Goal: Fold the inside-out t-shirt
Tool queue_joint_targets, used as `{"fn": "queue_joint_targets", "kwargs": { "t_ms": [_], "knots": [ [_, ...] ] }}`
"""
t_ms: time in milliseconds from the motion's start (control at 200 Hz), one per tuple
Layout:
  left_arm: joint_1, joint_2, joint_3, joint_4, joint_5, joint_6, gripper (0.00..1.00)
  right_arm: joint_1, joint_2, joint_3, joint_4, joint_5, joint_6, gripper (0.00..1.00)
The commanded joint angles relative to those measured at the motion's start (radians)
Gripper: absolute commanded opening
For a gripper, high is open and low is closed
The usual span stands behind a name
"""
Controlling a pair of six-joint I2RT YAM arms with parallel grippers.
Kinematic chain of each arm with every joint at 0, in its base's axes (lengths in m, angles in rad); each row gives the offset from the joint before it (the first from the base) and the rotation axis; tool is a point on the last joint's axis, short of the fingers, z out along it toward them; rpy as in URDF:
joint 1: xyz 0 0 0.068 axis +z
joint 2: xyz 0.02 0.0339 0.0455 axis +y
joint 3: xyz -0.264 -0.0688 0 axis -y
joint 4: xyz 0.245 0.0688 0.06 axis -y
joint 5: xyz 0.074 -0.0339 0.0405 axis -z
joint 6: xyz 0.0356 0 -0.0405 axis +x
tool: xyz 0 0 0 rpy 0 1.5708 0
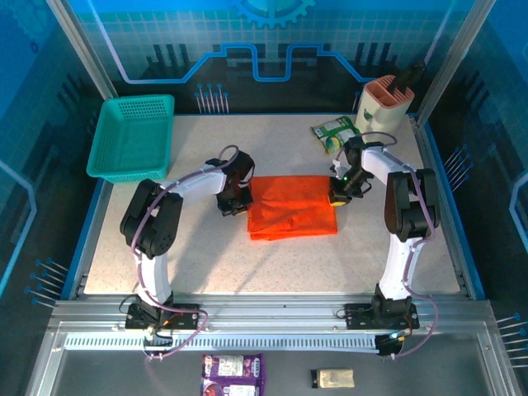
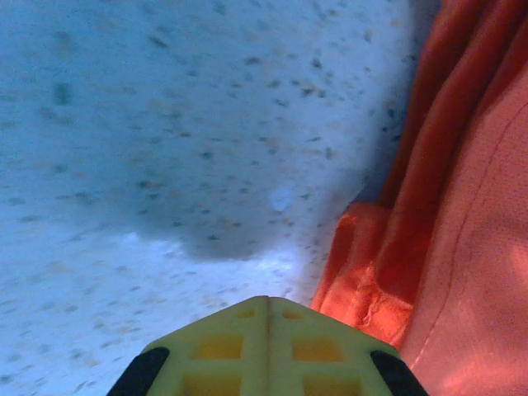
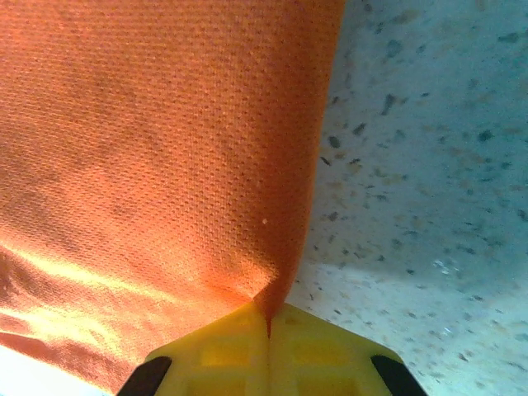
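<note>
The inside-out t-shirt (image 1: 293,208) lies in the middle of the table (image 1: 247,264) as a rough orange rectangle, doubled over at least once and well apart from the teal basket (image 1: 132,136) at the far left corner. The right fingers (image 3: 268,323) are closed tight on the cloth about midway along the shirt's right edge, with a small peak of fabric drawn into the seam between the pads. The left fingers (image 2: 266,334) are pressed fully together too, but nothing shows between them: the bunched hem of the shirt sits just beside them, to their right, and bare table lies ahead. That mismatch is the main risk, as I judge it. If both arms lift or sweep for the next fold, only the right side would travel, dragging the thin cloth askew and pulling open the layers already stacked. The right pinch looks shallow as well, taken at the very rim of the cloth, so a quick pull could let it slip free. The left side probably needs to reopen and bite into the hem before anything moves
</note>
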Motion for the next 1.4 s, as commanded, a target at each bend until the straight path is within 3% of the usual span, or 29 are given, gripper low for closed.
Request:
{"fn": "queue_joint_targets", "kwargs": {
  "t_ms": [0, 435, 921, 1176, 1396],
  "knots": [
    [-0.008, 0.027, -0.003, 0.101, 0.104, -0.012, 0.00, 0.003, -0.048, 0.037, -0.069, 0.049, -0.019, 0.00],
    [-0.008, 0.086, -0.016, 0.125, 0.125, -0.008, 0.00, 0.057, -0.097, 0.096, -0.126, 0.090, 0.033, 0.00],
    [-0.008, 0.083, -0.050, 0.203, 0.179, -0.031, 0.00, 0.378, -0.099, 0.237, -0.160, 0.119, 0.329, 0.00],
    [-0.008, 0.083, -0.090, 0.261, 0.211, -0.051, 0.00, 0.498, -0.044, 0.241, 0.100, -0.046, 0.553, 0.00],
    [0.001, 0.056, -0.161, 0.337, 0.229, -0.091, 0.00, 0.519, -0.032, 0.074, 0.450, -0.184, 0.773, 0.00]
  ]
}}
